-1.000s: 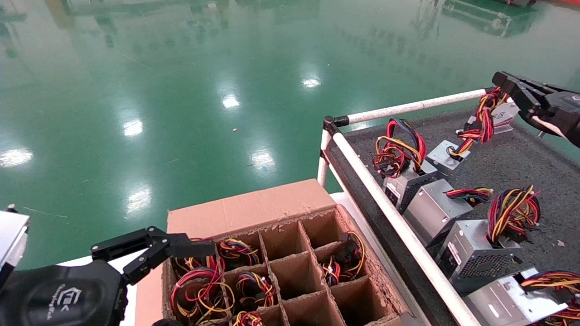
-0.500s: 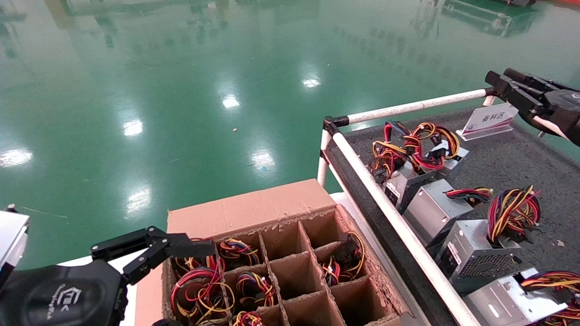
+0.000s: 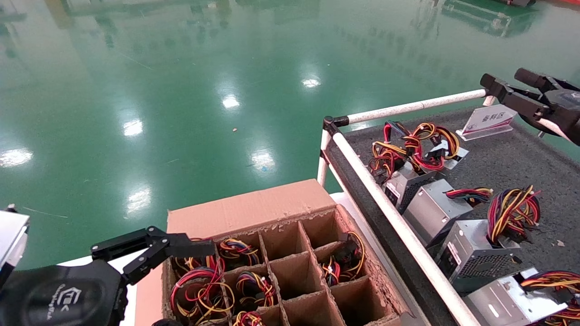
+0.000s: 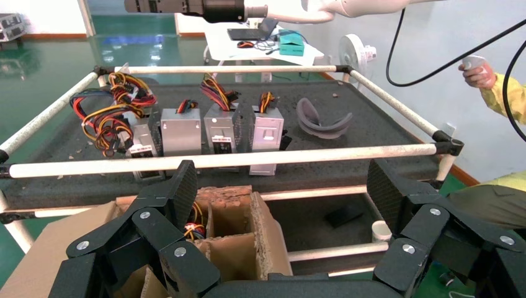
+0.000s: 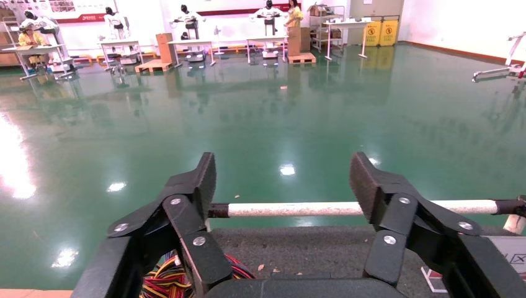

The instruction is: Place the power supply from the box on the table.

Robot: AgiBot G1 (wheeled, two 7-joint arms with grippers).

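Where the far left corner of the bench meets its white rail, the power supply rests on the dark surface, outside the box. It is a small silver-grey metal case. Only one pale corner shows, because its own wire bundle lies looped over the top. The bundle is red, orange and yellow with black connectors.

Orientation: the wires leave the case and curl toward the left and far side. They end against the bundle of the neighbouring unit, which stands just near-left of the case. The long axis of the case cannot be determined, as too little of the body is exposed.

Right gripper: positioned above the far rail, up and to the right of the power supply and clear of it. The jaws are spread wide and carry nothing. A white placard stands on the bench below it.

Left gripper: parked at the near left edge of the box, jaws wide apart, nothing between them.

Changes from the earlier frames:
- One second ago the right gripper was clamped on the wire bundle, with the case already standing on the bench.
- Half a second ago the case was already down and the jaws were only slightly parted.
- The jaws are now wider and have lifted a little.
- The left gripper has not moved.
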